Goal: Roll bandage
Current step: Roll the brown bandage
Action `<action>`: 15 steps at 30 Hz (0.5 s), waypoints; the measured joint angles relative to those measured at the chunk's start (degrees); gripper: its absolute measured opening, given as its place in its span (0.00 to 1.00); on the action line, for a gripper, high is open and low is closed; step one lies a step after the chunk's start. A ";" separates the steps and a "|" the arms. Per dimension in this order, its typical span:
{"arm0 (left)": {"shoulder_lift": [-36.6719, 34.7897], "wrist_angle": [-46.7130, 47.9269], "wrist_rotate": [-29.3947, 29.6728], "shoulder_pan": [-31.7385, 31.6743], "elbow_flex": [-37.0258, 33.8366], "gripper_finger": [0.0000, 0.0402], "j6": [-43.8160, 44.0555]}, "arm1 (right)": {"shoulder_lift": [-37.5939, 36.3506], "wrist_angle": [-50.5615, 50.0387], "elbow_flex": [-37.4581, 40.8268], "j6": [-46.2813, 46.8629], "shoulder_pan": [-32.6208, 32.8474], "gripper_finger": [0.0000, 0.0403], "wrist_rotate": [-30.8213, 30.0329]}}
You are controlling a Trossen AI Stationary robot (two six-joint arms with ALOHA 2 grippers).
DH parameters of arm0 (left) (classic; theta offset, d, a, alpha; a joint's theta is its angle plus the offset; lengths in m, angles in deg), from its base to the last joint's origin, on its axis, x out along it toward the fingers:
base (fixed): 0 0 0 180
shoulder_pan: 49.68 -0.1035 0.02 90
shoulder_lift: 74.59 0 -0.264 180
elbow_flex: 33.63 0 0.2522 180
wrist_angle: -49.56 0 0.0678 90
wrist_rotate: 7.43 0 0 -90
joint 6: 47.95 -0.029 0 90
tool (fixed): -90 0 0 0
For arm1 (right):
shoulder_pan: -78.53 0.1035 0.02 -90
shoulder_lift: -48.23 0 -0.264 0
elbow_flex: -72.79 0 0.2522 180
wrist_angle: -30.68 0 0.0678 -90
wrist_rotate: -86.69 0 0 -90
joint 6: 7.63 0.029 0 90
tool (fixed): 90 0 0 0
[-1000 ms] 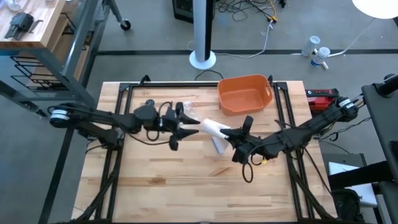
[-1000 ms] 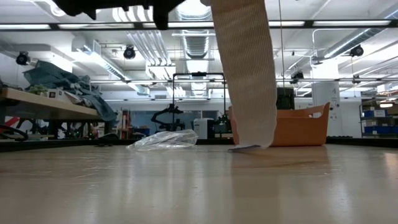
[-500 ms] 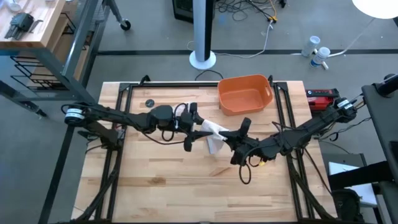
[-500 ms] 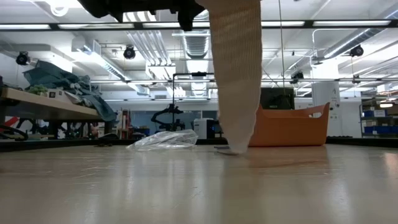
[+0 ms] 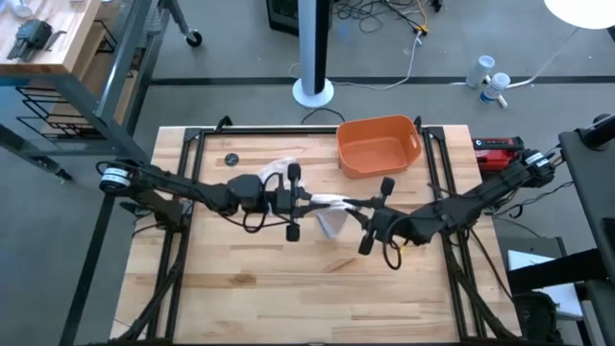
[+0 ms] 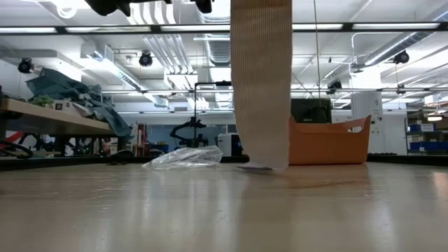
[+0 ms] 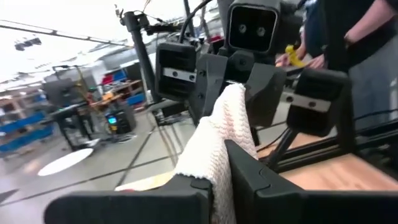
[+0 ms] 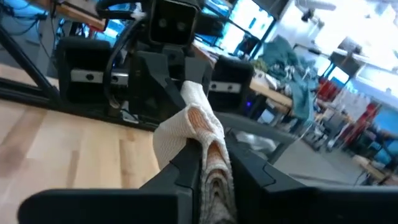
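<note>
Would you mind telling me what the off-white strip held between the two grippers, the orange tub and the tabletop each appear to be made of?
The off-white strip, the bandage, looks like soft knitted gauze: fine ribbing, limp hang. The orange tub seems moulded plastic, smooth and matte, with rounded corners and a cut-out handle. The tabletop appears to be light wood, judging by its plank lines and grain, with a slight sheen in the low view.

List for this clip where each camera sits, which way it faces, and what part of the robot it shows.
High view: above the table, looking straight down; both arms, the bandage stretched between left end effector and right end effector.
Low view: table height, looking level into the room; bandage hanging, orange tub behind.
Left wrist view: faces the right arm; own fingers pinch the bandage.
Right wrist view: faces the left arm; own fingers pinch the bandage.
Shared: both wrist views show the bandage and the opposite arm.
</note>
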 joint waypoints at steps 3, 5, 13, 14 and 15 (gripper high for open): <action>0.02 0.12 2.92 0.82 -0.34 0.04 -3.04 | 0.44 -0.17 0.33 3.64 -0.02 0.12 -0.23; 0.02 -0.01 5.78 1.36 -0.83 0.04 -5.39 | 0.96 -0.53 0.58 6.34 -0.30 0.14 -0.25; 0.80 -0.15 8.37 0.96 -5.69 0.03 -6.45 | 4.38 -8.95 2.59 28.85 -5.83 0.17 3.78; 1.13 -0.67 8.57 0.74 -6.36 0.03 -5.84 | 5.19 -8.84 2.88 30.59 -6.70 0.16 4.88; 1.39 -1.53 9.38 0.61 -6.89 0.03 -5.48 | 5.95 -8.83 3.00 32.42 -7.54 0.14 5.86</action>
